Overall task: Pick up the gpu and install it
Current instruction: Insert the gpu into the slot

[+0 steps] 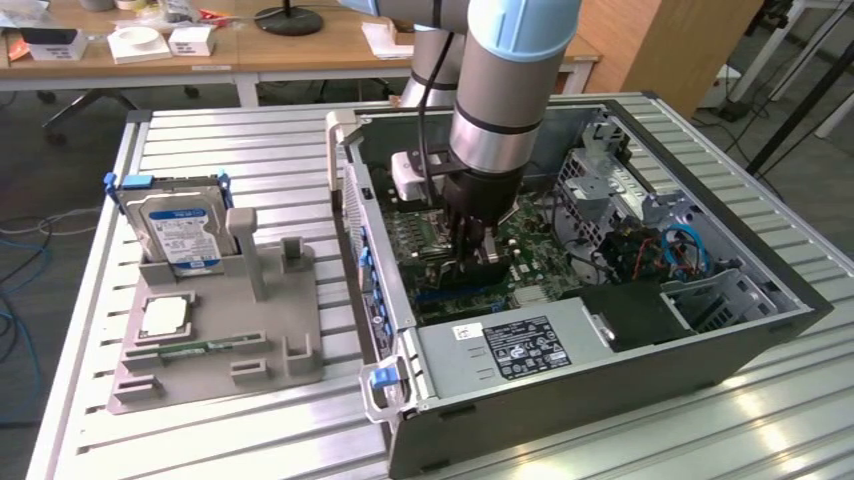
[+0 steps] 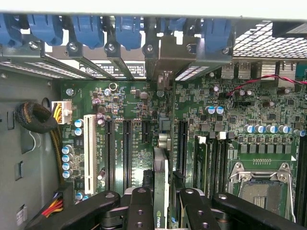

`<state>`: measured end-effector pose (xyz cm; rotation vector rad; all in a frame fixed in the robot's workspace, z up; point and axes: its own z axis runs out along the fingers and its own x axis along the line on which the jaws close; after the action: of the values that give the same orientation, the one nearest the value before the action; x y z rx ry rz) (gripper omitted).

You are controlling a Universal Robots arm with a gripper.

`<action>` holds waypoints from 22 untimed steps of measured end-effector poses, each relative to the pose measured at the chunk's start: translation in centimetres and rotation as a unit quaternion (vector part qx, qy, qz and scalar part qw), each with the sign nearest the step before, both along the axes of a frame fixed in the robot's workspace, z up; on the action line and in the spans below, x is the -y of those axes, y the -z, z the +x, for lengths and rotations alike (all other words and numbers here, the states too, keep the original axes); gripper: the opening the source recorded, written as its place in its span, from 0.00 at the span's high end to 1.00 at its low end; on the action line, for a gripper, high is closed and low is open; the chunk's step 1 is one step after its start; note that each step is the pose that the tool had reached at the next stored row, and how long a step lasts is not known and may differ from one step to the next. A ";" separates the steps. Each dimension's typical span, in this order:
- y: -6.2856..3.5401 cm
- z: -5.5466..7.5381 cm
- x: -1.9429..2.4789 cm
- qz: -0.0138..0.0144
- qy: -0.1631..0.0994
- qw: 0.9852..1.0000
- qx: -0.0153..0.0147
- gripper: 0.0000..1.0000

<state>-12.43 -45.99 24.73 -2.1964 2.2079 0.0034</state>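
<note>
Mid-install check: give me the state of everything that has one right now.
gpu: held edge-on, over the motherboard slots.
gripper: shut on the gpu, inside the case.
computer case: side open, lying flat.
hard drive: upright in the grey holder.
CPU socket: empty.

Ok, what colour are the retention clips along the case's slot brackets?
Blue plastic clips, clearest in the wrist view.

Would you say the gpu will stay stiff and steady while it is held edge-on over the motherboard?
Probably stiff: the gpu is a thin rigid board, standing upright in the pincer. Likely fragile and apt to tilt, being gripped along one narrow edge.
</note>
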 end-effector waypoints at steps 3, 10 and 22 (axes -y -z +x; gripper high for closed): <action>0.03 0.0 0.00 0.000 0.000 1.000 0.000 0.74; 0.09 0.0 0.00 0.000 -0.001 1.000 0.000 0.74; 0.16 0.0 0.00 0.000 -0.001 1.000 0.000 0.74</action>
<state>-12.45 -45.99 24.57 -2.1991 2.2049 0.0036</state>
